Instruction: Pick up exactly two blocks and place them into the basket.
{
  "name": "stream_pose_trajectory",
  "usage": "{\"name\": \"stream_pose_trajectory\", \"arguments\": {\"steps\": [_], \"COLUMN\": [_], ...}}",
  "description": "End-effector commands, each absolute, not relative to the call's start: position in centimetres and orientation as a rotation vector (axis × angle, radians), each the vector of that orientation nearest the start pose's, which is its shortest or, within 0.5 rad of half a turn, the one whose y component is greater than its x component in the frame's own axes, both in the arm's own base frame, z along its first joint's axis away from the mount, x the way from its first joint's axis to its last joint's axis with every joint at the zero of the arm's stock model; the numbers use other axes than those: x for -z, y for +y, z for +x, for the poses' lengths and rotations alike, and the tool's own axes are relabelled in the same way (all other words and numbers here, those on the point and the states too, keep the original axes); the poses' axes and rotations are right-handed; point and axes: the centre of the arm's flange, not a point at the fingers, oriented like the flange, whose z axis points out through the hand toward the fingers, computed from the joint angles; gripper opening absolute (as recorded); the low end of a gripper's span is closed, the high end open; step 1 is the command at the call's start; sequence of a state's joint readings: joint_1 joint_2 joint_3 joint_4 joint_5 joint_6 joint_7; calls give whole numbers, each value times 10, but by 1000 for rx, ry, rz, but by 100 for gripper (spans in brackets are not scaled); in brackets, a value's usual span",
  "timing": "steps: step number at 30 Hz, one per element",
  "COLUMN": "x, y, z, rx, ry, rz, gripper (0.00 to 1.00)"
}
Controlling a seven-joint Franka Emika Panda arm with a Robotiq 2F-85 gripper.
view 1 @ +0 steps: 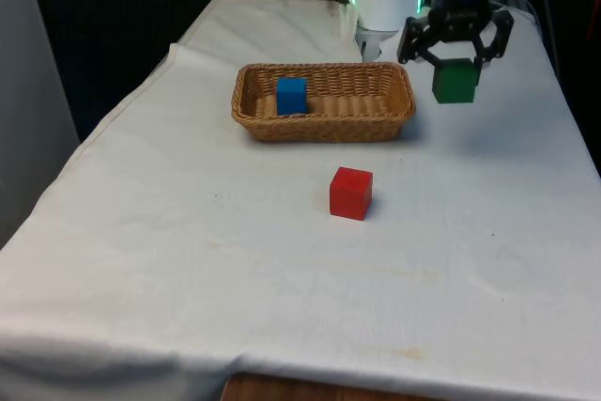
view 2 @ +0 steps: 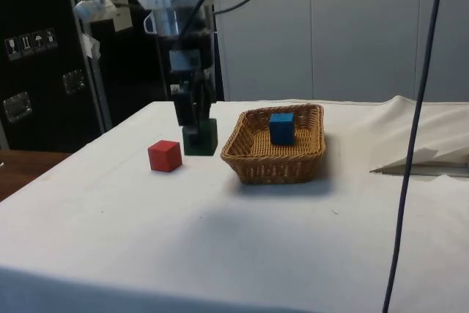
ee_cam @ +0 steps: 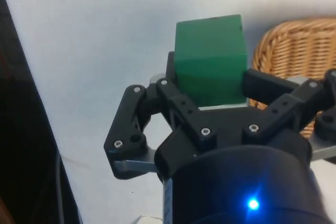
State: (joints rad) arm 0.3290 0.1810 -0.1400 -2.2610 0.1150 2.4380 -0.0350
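Gripper (view 1: 457,61): we see its fingers (ee_cam: 178,106) closed on two opposite flat faces of the green block (view 1: 455,81), which hangs clear of the table (view 1: 188,260).
Green block, position: held in the air just beside the basket (view 1: 324,126), off its end on the front view's right, not yet over the rim.
Basket: woven wicker, with a blue block (view 1: 292,95) already lying inside.
Red block (view 1: 351,193): on the table, apart from the basket, nearer the front camera.
Handling: we judge the blocks rigid, light and smooth-sided; opposing flat faces, taken near mid-height, offer the surest hold.
Progress: we judge one block placed and the second in carriage.
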Motion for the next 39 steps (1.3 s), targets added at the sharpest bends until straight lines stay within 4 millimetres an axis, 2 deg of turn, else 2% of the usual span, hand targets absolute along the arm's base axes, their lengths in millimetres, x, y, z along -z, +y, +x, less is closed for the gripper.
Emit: {"name": "stream_pose_trajectory", "arguments": {"steps": [1, 4, 12, 14, 16, 27, 29, 39], "x": [-286, -289, -309, -307, -310, -296, -295, -277], "y": [96, 92, 64, 67, 57, 23, 24, -3], "z": [525, 524, 516, 518, 512, 493, 495, 471], "rx": [9, 9, 66, 52, 76, 95, 78, 100], "ry": [-223, -228, -267, -263, -273, -277, -279, -276], "rz": [-3089, -3082, -3073, -3073, -3067, -3057, -3063, -3064], "gripper": [13, 13, 13, 13, 13, 13, 13, 13]}}
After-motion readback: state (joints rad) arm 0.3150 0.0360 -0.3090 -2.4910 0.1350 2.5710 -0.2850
